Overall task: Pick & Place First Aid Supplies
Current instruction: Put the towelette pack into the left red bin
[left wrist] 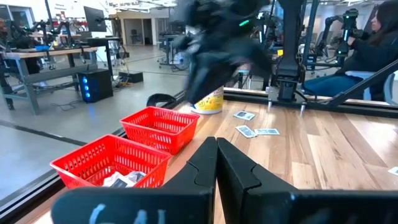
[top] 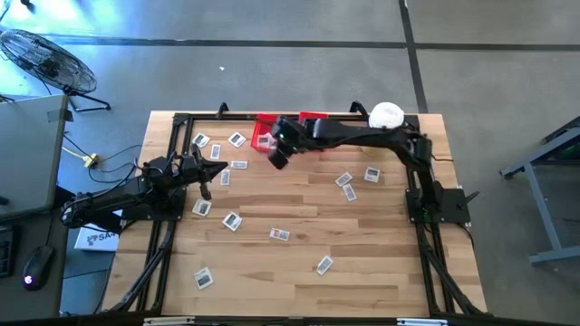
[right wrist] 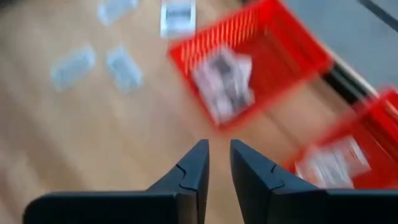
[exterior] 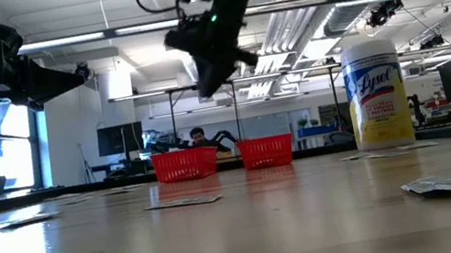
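Several first aid supplies, small white packets (top: 232,220), lie flat and scattered over the wooden table (top: 299,290). More packets (right wrist: 222,79) lie inside a red bin (right wrist: 273,37), and others (right wrist: 333,163) in a second red bin (right wrist: 373,124) beside it. My right gripper (right wrist: 219,144) hangs in the air over the table just in front of the bins (top: 265,134), pointing steeply down, open by a narrow gap with nothing between its fingers. My left gripper (left wrist: 216,142) waits shut at the table's left side (top: 216,170), level and touching nothing.
A white-lidded, yellow-labelled jar (top: 387,115) stands at the far right corner. The two red bins (exterior: 185,163) (exterior: 265,150) sit side by side at the far edge. A black frame (top: 181,122) runs around the table. A person (left wrist: 379,37) sits beyond it.
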`<state>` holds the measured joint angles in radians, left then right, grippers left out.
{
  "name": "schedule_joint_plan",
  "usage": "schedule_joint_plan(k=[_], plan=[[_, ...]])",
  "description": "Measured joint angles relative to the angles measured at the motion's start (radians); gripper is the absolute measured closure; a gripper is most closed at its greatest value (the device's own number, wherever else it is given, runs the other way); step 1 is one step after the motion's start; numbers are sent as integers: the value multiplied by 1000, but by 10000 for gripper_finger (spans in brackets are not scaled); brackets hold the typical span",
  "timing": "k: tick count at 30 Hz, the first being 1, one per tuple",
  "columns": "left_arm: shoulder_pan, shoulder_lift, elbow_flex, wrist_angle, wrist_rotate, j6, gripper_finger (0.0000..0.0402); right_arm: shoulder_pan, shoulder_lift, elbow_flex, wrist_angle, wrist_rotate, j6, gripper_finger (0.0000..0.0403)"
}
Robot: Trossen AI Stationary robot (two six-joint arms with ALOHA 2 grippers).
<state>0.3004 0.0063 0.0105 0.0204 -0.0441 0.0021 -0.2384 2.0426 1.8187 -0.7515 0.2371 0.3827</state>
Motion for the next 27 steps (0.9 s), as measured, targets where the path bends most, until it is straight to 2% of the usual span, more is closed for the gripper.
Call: schedule_joint_plan(k=[3, 8, 11, 14, 17, 22, 27], plan=[[0, 0, 0, 0, 0, 0, 401, 56, -43, 0, -199, 57, 26, 362], [0, 0, 0, 0, 0, 0, 401, 154, -82, 0, -496, 182, 203, 385], [0, 0, 0, 0, 0, 0, 401, 203, -91, -62, -571, 220, 326, 395], [1, 0, 0, 0, 0, 0, 401, 245, -141, -211, -549, 198, 442, 401], [1, 0, 0, 0, 0, 0, 401, 292, -226, -419, -451, 169, 602, 401], [1, 0, 0, 0, 0, 0, 401, 390, -420, -768, -208, 180, 863, 402], [1, 0, 0, 0, 0, 0, 401, 438, -609, -1028, -46, 243, 1032, 397]])
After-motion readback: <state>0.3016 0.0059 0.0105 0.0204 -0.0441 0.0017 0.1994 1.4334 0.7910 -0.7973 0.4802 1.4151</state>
